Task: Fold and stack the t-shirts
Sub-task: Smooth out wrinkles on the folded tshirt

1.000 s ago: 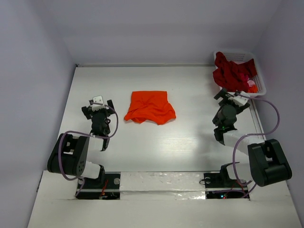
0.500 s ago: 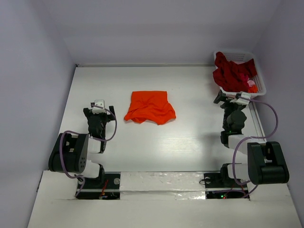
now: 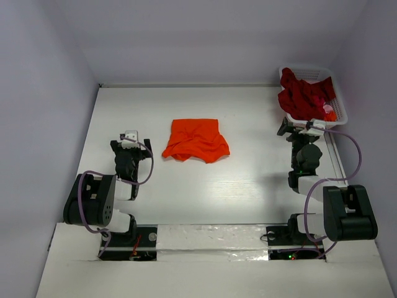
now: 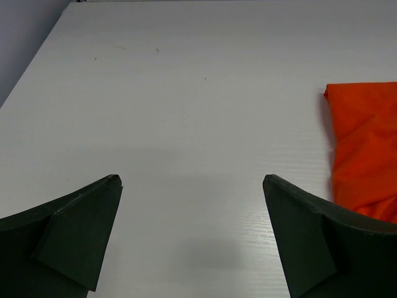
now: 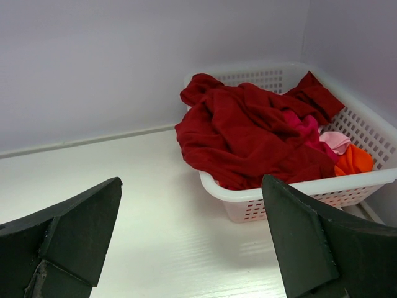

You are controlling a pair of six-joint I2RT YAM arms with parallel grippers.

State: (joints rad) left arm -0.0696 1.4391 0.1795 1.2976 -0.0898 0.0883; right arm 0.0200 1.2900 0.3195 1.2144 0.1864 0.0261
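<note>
A folded bright orange t-shirt (image 3: 196,139) lies on the white table at centre; its left edge shows in the left wrist view (image 4: 366,146). A dark red t-shirt (image 3: 301,94) lies crumpled in the white basket (image 3: 340,112) at the back right, also in the right wrist view (image 5: 254,133), over pink and orange cloth. My left gripper (image 3: 129,138) is open and empty, low over bare table left of the orange shirt (image 4: 192,183). My right gripper (image 3: 300,128) is open and empty, just in front of the basket (image 5: 191,183).
The basket's rim (image 5: 322,186) is close ahead of the right fingers. Purple-grey walls enclose the table on the left, back and right. Both arm bases and their cables sit at the near edge.
Over the last second the right gripper turned nearly in place, now pointing at the basket. The left gripper pulled in slightly toward its base. The shirts have not moved.
</note>
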